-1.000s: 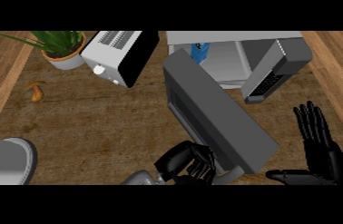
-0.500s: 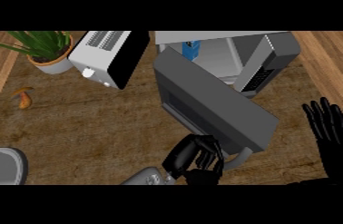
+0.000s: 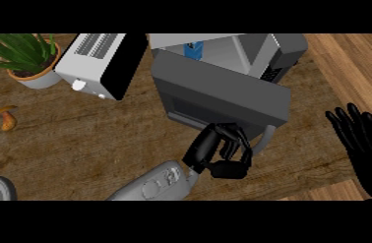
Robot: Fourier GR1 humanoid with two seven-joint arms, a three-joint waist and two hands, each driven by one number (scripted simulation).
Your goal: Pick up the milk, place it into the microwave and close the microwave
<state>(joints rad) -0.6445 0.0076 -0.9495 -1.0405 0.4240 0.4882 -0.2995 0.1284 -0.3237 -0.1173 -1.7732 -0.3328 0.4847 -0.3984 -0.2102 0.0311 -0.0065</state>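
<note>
A brown wooden tabletop (image 3: 87,138) is filling the head view, with a paler wood strip running along its right side. At the top centre a grey microwave (image 3: 280,52) is standing with its cavity facing the viewer, and its dark grey door (image 3: 218,97) is hanging partly swung across the opening, the pale handle (image 3: 266,138) sitting at the door's lower right edge. Inside the cavity, just above the door's top edge, the milk (image 3: 193,49) is showing as a small blue and white carton (only its upper part is visible over the door).

The left forearm (image 3: 152,183) is coming up from the lower edge and angling toward the upper right, and the left hand (image 3: 218,151) is sitting against the lower edge of the door, just left of the handle. Its fingers are curled in on themselves, knuckles toward the door, and they are wrapping around nothing that can be made out; whether they are actually touching the door panel is hard to tell from this angle.

The right hand (image 3: 355,134) is resting at the right edge of the view, fingers straight and pointing up, spread a little and touching nothing.

To the left of the microwave a white toaster with a dark right side is lying at a slant, and a potted plant (image 3: 29,60) is standing in the upper left corner.
</note>
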